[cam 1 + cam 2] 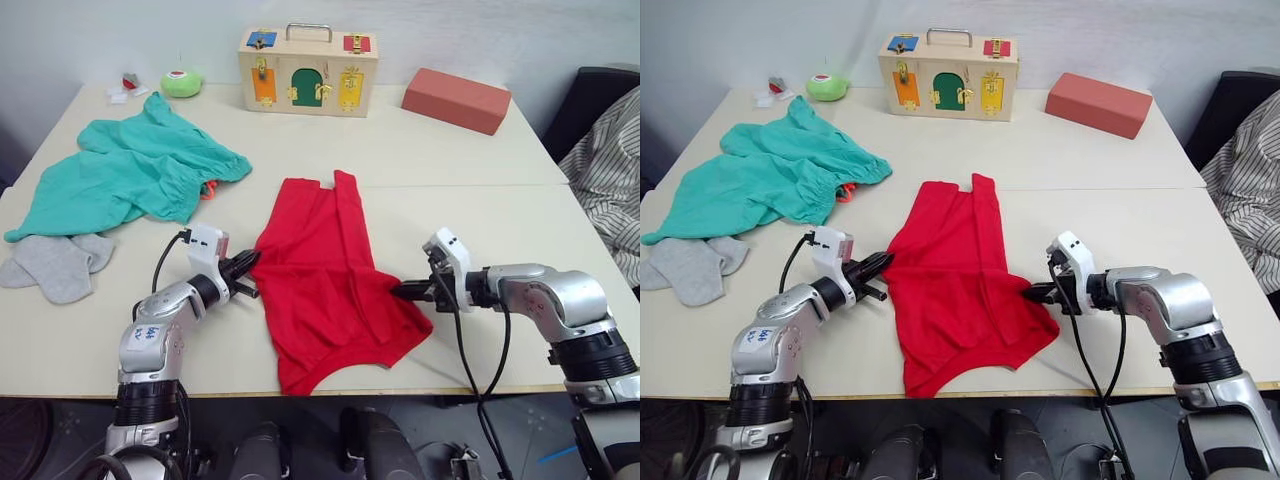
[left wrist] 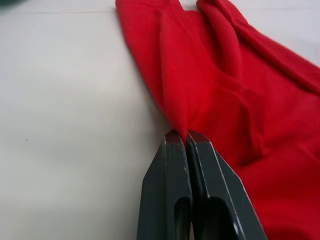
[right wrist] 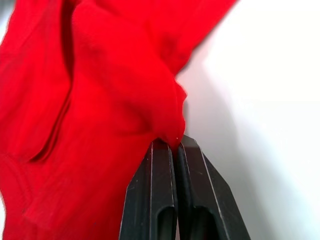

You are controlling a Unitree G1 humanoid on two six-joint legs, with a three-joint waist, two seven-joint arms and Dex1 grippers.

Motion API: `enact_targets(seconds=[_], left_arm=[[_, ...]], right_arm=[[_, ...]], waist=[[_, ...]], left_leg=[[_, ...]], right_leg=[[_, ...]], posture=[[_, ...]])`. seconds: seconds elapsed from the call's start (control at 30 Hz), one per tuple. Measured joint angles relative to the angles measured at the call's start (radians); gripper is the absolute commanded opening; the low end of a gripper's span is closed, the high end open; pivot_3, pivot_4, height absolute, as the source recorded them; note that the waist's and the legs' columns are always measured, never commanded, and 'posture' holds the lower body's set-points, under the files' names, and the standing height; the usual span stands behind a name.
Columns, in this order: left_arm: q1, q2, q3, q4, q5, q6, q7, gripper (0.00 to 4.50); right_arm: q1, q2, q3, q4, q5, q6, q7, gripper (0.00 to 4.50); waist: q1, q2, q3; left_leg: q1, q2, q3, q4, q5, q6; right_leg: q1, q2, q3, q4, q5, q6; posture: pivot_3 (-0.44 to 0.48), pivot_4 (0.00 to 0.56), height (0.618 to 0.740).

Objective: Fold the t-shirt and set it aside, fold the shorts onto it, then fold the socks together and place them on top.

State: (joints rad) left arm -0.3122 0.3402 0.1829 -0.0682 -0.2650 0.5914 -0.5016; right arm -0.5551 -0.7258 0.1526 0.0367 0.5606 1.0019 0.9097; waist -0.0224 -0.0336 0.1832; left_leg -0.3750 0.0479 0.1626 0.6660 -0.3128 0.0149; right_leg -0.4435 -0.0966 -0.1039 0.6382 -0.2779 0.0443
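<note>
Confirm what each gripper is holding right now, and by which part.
Both hold the t-shirt. The left gripper is shut on a pinch of cloth at its left side edge; the right gripper is shut on a fold at its right side edge.

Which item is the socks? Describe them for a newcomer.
Start at the white tabletop and find the large teal-green cloth shorts on the robot's left. The light-grey knit socks lie at their near edge: the smallest, only grey, cloth there.

Robot manipulation lab with a staged test bench.
Two pale worktops point(image 1: 480, 215) butted together before a blank wall carry test props along the far edge: a wooden latch-board box point(image 1: 308, 70), a red block point(image 1: 456, 99), a green toy point(image 1: 182, 83).
</note>
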Motion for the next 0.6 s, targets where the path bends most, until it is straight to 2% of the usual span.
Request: enact_targets(seconds=[0.03,0.07,0.17,0.23,0.3,0.37,0.4,0.43,0.47,0.5,0.6], left_arm=[[0.008,0.024,-0.009,0.005,0.003,-0.021,-0.019,0.45],[0.011,0.042,-0.012,0.008,0.003,-0.037,-0.034,0.64],[0.013,0.107,-0.033,0.025,0.006,-0.095,-0.095,1.56],[0.052,0.202,-0.044,0.041,0.025,-0.190,-0.176,2.10],[0.101,0.304,-0.038,0.066,0.044,-0.303,-0.259,2.73],[0.113,0.358,-0.034,0.099,0.064,-0.418,-0.322,3.41],[0.114,0.378,-0.044,0.112,0.072,-0.511,-0.367,3.74],[0.123,0.413,-0.057,0.127,0.074,-0.641,-0.443,4.16],[0.127,0.425,-0.064,0.130,0.075,-0.696,-0.478,4.39],[0.123,0.436,-0.079,0.149,0.075,-0.786,-0.531,4.40],[0.105,0.445,-0.139,0.195,0.078,-0.954,-0.629,4.40]], right_arm=[[0.000,0.001,-0.004,0.004,0.002,0.006,0.003,0.00],[0.000,0.002,-0.014,0.005,0.008,0.024,-0.001,0.22],[0.023,-0.007,-0.074,-0.013,0.037,0.056,0.003,1.04],[0.116,-0.085,-0.115,-0.080,0.042,-0.027,0.084,1.62],[0.218,-0.167,-0.155,-0.107,0.002,-0.188,0.166,2.29],[0.239,-0.175,-0.180,-0.090,-0.056,-0.337,0.184,3.04],[0.246,-0.175,-0.184,-0.072,-0.098,-0.456,0.195,3.38],[0.264,-0.179,-0.188,-0.021,-0.169,-0.674,0.227,3.84],[0.272,-0.187,-0.190,0.010,-0.203,-0.773,0.241,4.12],[0.278,-0.196,-0.189,0.074,-0.265,-0.958,0.267,4.38],[0.260,-0.195,-0.158,0.239,-0.381,-1.377,0.323,4.45]], waist=[[0.000,0.000,0.000],[-0.001,0.000,0.000],[0.000,0.000,0.000],[0.004,0.001,0.001],[0.009,0.002,0.001],[0.007,0.003,0.002],[0.005,0.003,0.002],[0.006,0.003,0.002],[0.005,0.004,0.002],[0.005,0.004,0.002],[0.006,0.005,0.003]], left_leg=[[0.000,0.000,0.000,0.000,0.000,0.000],[0.000,0.000,0.000,0.000,0.000,0.000],[0.000,0.000,0.000,0.000,0.000,0.000],[-0.001,0.001,-0.001,-0.002,-0.001,-0.001],[-0.001,0.001,-0.001,-0.003,-0.003,0.000],[-0.001,0.001,0.002,-0.002,-0.003,0.001],[-0.001,0.000,0.003,-0.002,-0.004,0.002],[-0.001,0.000,0.003,-0.002,-0.004,0.002],[0.000,0.000,0.004,-0.002,-0.004,0.002],[0.000,0.000,0.006,-0.002,-0.005,0.003],[0.001,0.000,0.008,-0.002,-0.005,0.003]], right_leg=[[0.000,0.000,0.000,0.000,0.000,0.000],[0.000,0.000,0.000,0.000,0.000,0.000],[0.000,0.000,0.000,-0.001,0.000,0.000],[0.000,0.000,-0.002,-0.003,-0.001,-0.001],[0.000,0.001,-0.002,-0.006,-0.001,-0.001],[0.000,0.001,-0.002,-0.007,0.001,0.001],[0.000,0.000,-0.002,-0.008,0.001,0.002],[0.001,0.001,-0.002,-0.009,0.002,0.002],[0.001,0.001,-0.003,-0.010,0.003,0.002],[0.001,0.001,-0.003,-0.010,0.003,0.003],[0.001,0.001,-0.002,-0.009,0.003,0.003]], posture=[[0.000,0.150,0.740],[0.000,0.150,0.740],[0.000,0.150,0.740],[0.000,0.150,0.740],[0.000,0.150,0.740],[0.000,0.150,0.740],[0.000,0.150,0.740],[0.000,0.150,0.740],[0.000,0.150,0.740],[0.000,0.150,0.740],[0.000,0.150,0.740]])
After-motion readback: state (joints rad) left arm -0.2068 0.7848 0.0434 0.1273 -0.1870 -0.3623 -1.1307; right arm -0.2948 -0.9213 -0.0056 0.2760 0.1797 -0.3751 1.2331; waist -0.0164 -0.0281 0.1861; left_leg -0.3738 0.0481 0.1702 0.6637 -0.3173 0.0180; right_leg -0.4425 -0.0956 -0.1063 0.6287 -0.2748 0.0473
